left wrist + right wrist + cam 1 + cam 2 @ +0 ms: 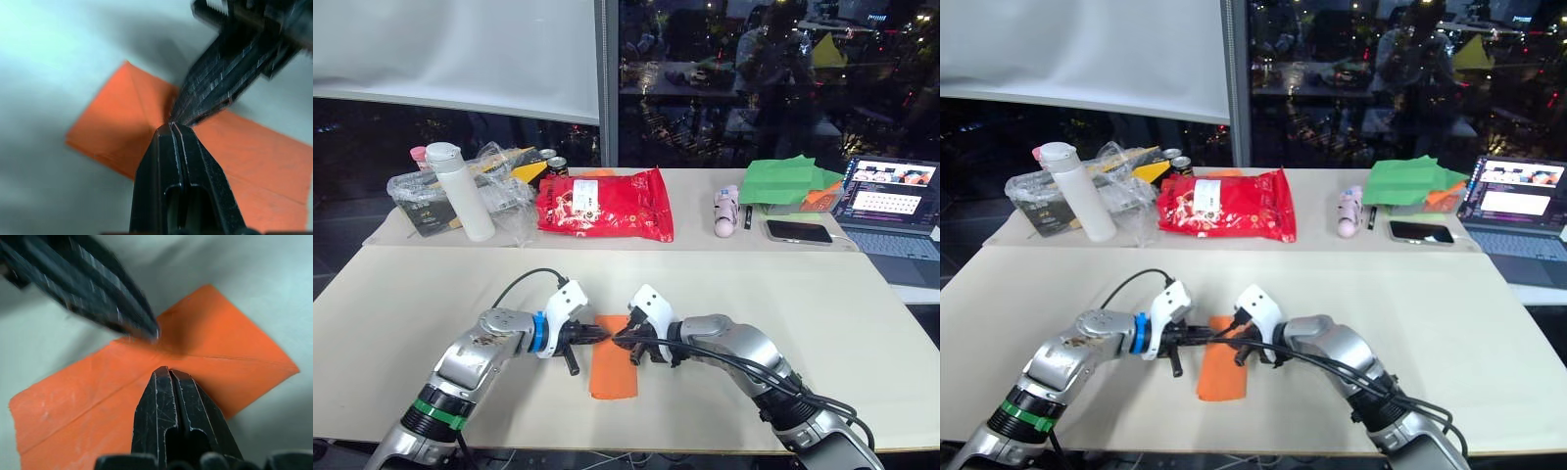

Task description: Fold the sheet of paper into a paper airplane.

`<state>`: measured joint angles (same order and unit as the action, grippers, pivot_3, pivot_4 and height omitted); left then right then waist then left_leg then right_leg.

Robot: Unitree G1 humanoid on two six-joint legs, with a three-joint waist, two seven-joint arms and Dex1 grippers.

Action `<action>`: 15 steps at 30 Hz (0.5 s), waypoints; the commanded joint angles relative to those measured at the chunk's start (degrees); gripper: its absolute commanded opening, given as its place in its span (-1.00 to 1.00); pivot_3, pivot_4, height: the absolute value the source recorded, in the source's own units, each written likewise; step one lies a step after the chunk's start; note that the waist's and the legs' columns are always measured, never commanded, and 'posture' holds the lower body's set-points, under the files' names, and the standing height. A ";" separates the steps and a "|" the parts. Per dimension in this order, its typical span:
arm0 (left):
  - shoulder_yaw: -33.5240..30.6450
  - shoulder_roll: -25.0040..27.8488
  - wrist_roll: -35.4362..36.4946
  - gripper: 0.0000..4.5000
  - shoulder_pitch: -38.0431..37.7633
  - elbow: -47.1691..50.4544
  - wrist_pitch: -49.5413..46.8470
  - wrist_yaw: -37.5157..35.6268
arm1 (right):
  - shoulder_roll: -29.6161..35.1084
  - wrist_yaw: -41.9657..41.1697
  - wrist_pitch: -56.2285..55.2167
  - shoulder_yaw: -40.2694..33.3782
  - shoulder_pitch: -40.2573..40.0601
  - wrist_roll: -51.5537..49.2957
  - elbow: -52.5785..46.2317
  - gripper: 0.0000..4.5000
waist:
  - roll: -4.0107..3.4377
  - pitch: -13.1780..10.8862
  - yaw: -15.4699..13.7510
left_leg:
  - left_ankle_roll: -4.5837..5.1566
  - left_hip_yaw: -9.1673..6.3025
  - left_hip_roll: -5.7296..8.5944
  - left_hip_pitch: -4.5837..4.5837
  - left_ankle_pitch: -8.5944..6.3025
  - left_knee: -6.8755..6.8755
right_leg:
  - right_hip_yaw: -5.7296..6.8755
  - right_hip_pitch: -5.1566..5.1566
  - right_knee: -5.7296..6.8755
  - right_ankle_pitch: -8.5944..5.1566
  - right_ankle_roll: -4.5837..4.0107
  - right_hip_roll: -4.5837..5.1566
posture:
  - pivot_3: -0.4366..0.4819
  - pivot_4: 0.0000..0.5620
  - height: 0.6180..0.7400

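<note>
Beige table: creased orange sheet of paper flat, far corners folded.

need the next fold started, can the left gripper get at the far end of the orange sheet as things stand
Probably yes. The left gripper is shut with its tips already over the sheet of paper, tip to tip with the right gripper, and nothing else lies near the sheet.

Near table: sheet of paper at front centre, left gripper and right gripper meeting tip to tip over it. Rear table: bottle left, snack bag centre, phone and laptop right.
</note>
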<state>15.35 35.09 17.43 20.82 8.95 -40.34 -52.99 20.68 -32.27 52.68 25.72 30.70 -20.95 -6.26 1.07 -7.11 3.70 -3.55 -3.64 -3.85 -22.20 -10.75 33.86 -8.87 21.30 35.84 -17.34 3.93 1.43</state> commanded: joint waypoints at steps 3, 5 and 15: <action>2.89 -0.42 -2.26 -1.00 -0.86 0.55 1.69 -0.13 | 2.30 0.02 2.22 -4.53 -0.77 0.15 -3.11 -0.99 | -0.01 -0.04 -0.22 | 0.00 0.00 0.01 -0.06 0.00 0.00 | 0.00 0.05 0.00 -0.02 -0.03 0.00 | -0.05 -0.47 0.66; 2.91 -0.95 -2.09 -1.00 -1.00 0.57 1.68 -0.08 | 2.73 -0.94 0.41 -5.78 -0.93 -0.17 -5.05 -0.99 | -0.01 -0.06 -0.21 | 0.00 0.00 0.01 -0.07 0.00 0.00 | 0.00 0.04 -0.02 -0.02 -0.04 0.01 | -0.05 -0.47 0.66; 1.90 -1.26 -1.30 -1.00 -1.46 1.05 0.79 -0.36 | 1.51 -7.19 -26.04 -5.42 -3.14 7.59 3.88 -0.99 | -0.02 -0.21 0.24 | 0.01 0.00 0.00 -0.11 0.00 -0.03 | 0.00 -0.03 -0.01 0.03 0.06 0.00 | -0.05 -0.47 0.66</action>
<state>17.38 33.45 16.01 19.79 9.16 -39.09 -53.10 23.42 -38.76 33.65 19.99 27.71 -15.08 -4.03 1.05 -7.32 3.93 -3.54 -3.63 -3.85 -22.31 -10.75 33.83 -8.86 21.27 35.83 -17.31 3.99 1.42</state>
